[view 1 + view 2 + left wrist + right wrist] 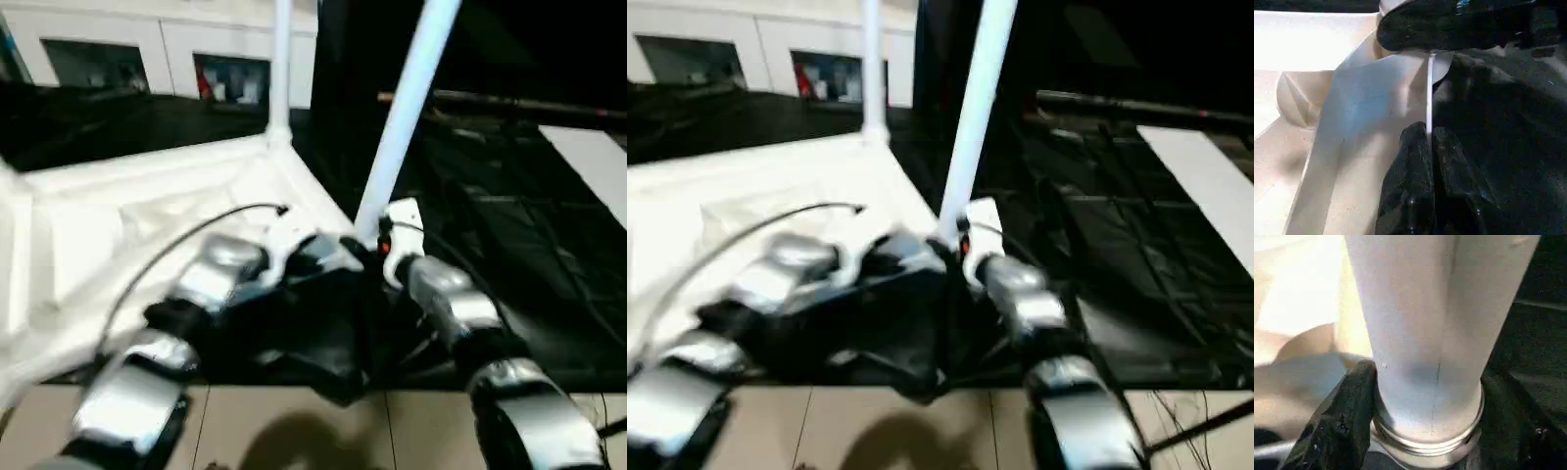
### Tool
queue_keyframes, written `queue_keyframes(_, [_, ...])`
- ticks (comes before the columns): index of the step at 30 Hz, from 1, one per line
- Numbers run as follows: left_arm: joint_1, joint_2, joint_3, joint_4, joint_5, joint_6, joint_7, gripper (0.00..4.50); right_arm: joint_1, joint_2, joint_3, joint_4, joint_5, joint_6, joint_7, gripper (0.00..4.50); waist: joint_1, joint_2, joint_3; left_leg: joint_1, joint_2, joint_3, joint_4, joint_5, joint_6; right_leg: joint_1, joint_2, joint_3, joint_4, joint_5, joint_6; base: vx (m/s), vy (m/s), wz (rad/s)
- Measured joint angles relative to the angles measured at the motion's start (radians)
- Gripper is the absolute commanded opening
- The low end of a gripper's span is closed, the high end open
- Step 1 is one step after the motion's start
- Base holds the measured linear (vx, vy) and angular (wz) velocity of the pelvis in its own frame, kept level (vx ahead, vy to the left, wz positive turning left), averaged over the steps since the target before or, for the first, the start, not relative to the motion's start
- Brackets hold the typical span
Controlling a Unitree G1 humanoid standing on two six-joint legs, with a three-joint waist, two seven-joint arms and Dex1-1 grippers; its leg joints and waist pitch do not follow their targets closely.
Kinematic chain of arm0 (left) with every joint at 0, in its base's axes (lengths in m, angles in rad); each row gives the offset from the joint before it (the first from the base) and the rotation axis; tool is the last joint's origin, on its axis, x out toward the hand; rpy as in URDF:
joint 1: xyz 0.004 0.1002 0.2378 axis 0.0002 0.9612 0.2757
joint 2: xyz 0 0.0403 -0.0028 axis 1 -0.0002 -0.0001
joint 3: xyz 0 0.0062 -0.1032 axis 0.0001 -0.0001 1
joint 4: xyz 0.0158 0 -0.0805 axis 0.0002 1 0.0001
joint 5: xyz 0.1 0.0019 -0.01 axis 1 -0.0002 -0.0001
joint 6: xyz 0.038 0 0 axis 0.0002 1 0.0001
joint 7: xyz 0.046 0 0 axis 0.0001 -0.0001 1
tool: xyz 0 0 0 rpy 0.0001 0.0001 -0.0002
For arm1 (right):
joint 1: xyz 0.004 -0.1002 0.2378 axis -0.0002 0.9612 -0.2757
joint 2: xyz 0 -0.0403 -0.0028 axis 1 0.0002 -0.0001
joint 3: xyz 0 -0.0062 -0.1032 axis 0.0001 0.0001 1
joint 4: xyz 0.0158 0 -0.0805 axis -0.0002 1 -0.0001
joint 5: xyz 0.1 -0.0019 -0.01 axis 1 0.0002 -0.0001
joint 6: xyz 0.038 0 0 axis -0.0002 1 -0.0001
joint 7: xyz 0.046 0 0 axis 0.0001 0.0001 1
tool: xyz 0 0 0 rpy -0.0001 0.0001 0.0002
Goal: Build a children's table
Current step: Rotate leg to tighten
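Observation:
The white tabletop (147, 215) lies underside up on the black worktable (519, 255). One white leg (281, 69) stands upright in its far corner socket. A second leg (407, 108) leans to the right at the near right corner. My right gripper (380, 245) grasps this leg just above its base. In the right wrist view a black finger (1337, 426) presses against the tube (1425, 308), above its ringed end. My left gripper (1429, 139) is shut on the tabletop's thin rim (1429, 88) beside that corner.
A long flat white board (593, 166) lies on the black sheet at the far right. White cabinets (176, 49) stand behind the table. Tan floor (294, 431) shows below the worktable's near edge. A thin cable (176, 245) arcs over my left forearm.

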Motion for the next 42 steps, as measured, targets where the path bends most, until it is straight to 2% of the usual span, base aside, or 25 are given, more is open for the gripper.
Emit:
queue_keyframes(5, [-0.017,-0.018,0.002,0.033,0.016,-0.020,0.027,0.00,-0.027,0.019,-0.014,0.044,-0.002,-0.023,-0.031,2.65,0.005,0.000,0.000,-0.001,0.000,0.000,0.000,0.000,0.000,0.000,0.000,0.000,0.000,0.000,0.000,0.000,0.000,0.00])
queue_keyframes(7, [-0.018,-0.016,-0.001,0.033,0.022,-0.023,0.027,0.00,-0.027,0.017,-0.027,0.050,-0.003,-0.031,-0.007,3.34,0.006,0.000,0.000,-0.002,0.000,0.000,0.000,0.000,0.000,0.000,0.000,0.000,-0.001,0.000,0.000,0.000,0.000,0.00])
queue_keyframes(9, [-0.018,-0.002,-0.005,0.033,0.023,-0.037,0.023,0.00,-0.027,0.005,-0.019,0.055,-0.020,-0.049,0.036,3.37,0.008,-0.001,0.001,-0.002,0.000,0.000,0.000,0.000,0.000,-0.001,0.000,-0.001,0.000,0.000,0.000,0.000,0.000,0.00])
queue_keyframes(10, [-0.018,0.006,-0.006,0.032,0.024,-0.043,0.014,0.00,-0.027,-0.006,-0.009,0.055,-0.026,-0.059,0.063,3.57,0.006,-0.002,0.001,-0.002,0.000,0.000,0.000,0.000,0.000,-0.001,0.000,-0.001,0.000,0.000,0.000,0.000,0.000,0.00])
queue_keyframes(14, [-0.008,0.042,-0.019,0.017,0.026,-0.073,-0.041,0.00,-0.025,-0.053,0.017,0.033,-0.029,-0.075,0.205,3.85,0.000,-0.003,0.002,-0.002,0.001,-0.001,-0.002,0.000,0.000,-0.002,0.000,-0.002,0.000,0.000,0.000,0.000,0.000,0.00])
queue_keyframes(15, [0.000,0.065,-0.029,0.001,0.031,-0.090,-0.082,0.00,-0.018,-0.080,0.046,0.004,-0.030,-0.075,0.287,3.93,0.001,-0.003,0.002,-0.002,0.001,-0.001,-0.004,0.000,0.000,-0.002,0.000,-0.002,0.000,0.000,0.001,0.000,0.000,0.00])
queue_keyframes(17, [0.016,0.090,-0.036,-0.022,0.030,-0.110,-0.142,0.00,0.002,-0.123,0.079,-0.042,-0.034,-0.075,0.395,3.93,0.006,-0.004,0.002,-0.002,0.001,-0.001,-0.005,0.000,0.000,-0.002,0.000,-0.003,-0.001,0.000,0.002,0.000,0.000,0.00])
queue_keyframes(18, [0.034,0.113,-0.041,-0.054,0.024,-0.119,-0.203,0.00,0.034,-0.164,0.118,-0.099,-0.037,-0.076,0.491,3.93,0.011,-0.004,0.002,-0.002,0.001,-0.001,-0.006,0.000,0.000,-0.002,0.000,-0.003,-0.002,-0.002,0.003,0.000,0.000,0.00])
queue_keyframes(20, [0.063,0.157,-0.054,-0.107,0.003,-0.128,-0.306,0.00,0.087,-0.229,0.154,-0.163,-0.039,-0.073,0.621,3.93,0.020,-0.004,0.002,-0.002,0.001,-0.001,-0.005,0.000,0.001,-0.002,0.000,-0.003,-0.002,-0.004,0.003,0.000,0.000,0.00])
queue_keyframes(21, [0.080,0.179,-0.057,-0.134,-0.010,-0.137,-0.368,0.00,0.112,-0.258,0.165,-0.178,-0.039,-0.071,0.680,3.93,0.022,-0.004,0.002,-0.002,0.001,0.000,-0.005,0.000,0.002,-0.002,0.000,-0.002,-0.002,-0.005,0.003,0.000,0.000,0.00])
queue_keyframes(27, [0.128,0.255,-0.078,-0.217,-0.050,-0.135,-0.525,0.00,0.174,-0.309,0.200,-0.287,-0.019,-0.040,0.885,3.93,0.029,-0.004,0.002,-0.003,0.001,0.001,-0.005,0.002,0.006,-0.002,0.000,-0.002,-0.003,-0.005,0.002,0.000,0.000,0.00])
queue_keyframes(32, [0.142,0.272,-0.079,-0.240,-0.057,-0.127,-0.564,0.00,0.201,-0.311,0.202,-0.315,0.010,-0.018,0.923,3.93,0.031,-0.004,0.002,-0.003,0.001,0.001,-0.004,-0.001,0.002,-0.002,0.000,-0.002,-0.001,-0.005,0.002,0.000,0.000,0.00])
queue_keyframes(37, [0.154,0.285,-0.079,-0.257,-0.064,-0.121,-0.587,0.00,0.206,-0.312,0.202,-0.351,0.021,0.028,0.969,3.48,0.032,-0.004,0.002,-0.003,0.001,0.001,-0.004,-0.001,0.002,-0.002,0.000,-0.002,-0.001,-0.005,0.002,0.000,0.000,0.00])
queue_keyframes(42, [0.163,0.291,-0.079,-0.278,-0.066,-0.108,-0.588,0.00,0.210,-0.311,0.202,-0.361,0.025,0.041,0.984,3.04,0.031,-0.004,0.002,-0.003,0.001,0.001,-0.004,-0.001,0.002,-0.002,0.000,-0.002,-0.001,-0.005,0.002,0.000,0.000,0.00])
